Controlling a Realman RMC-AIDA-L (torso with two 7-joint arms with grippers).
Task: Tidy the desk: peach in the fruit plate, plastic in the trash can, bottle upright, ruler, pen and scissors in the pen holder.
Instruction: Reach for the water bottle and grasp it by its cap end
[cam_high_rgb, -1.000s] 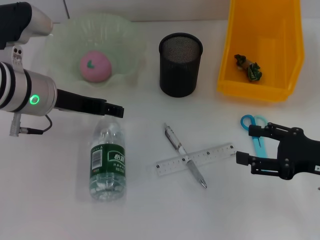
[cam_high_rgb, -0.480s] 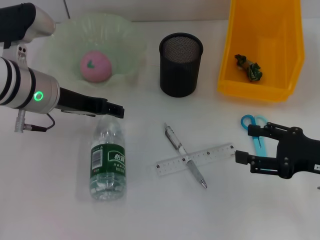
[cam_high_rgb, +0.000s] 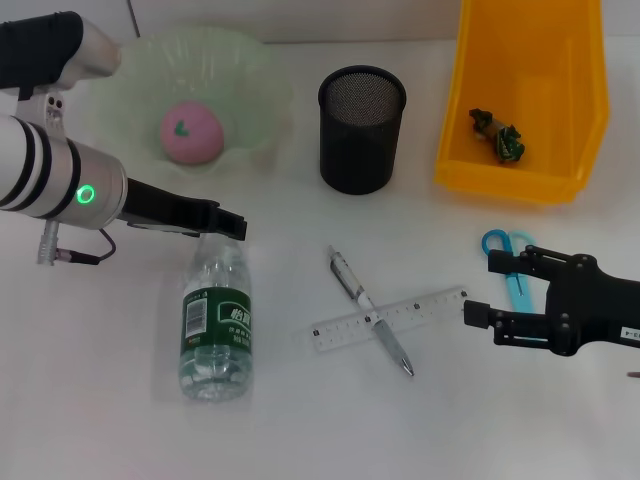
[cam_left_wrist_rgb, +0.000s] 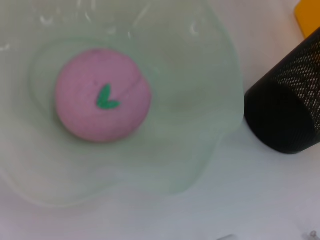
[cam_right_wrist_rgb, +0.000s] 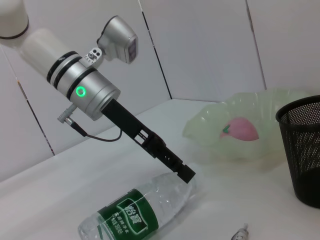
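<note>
Already the peach (cam_high_rgb: 192, 133) sits in the fruit plate (cam_high_rgb: 250, 90) at about eleven o'clock on the tabletop (cam_high_rgb: 300, 430), and a crumpled scrap of plastic (cam_high_rgb: 498, 133) lies in the yellow trash can (cam_high_rgb: 530, 180) at one o'clock, so the step in hand looks like righting the bottle (cam_high_rgb: 214, 325). It lies on its side at about eight o'clock, cap end toward the plate, green label up.

The left gripper (cam_high_rgb: 228, 226) hovers just over the bottle's neck; its fingers are spread wide with nothing between them, so they would not need to spread before taking hold. A sound grasp would probably close across the neck or shoulder, where the clear body is narrow and stiff, then swing the base down onto bare tabletop clear of the plate's rim. Thin plastic may dent or slip, so a gentle squeeze and a slow tilt seem wise.

The right gripper (cam_high_rgb: 478, 290) waits at four o'clock, fingers apart and empty, just beside the scissors (cam_high_rgb: 510, 262) and near the end of the ruler (cam_high_rgb: 390, 319), which the pen (cam_high_rgb: 368, 308) crosses. The pen holder (cam_high_rgb: 361, 128) stands at twelve o'clock.
</note>
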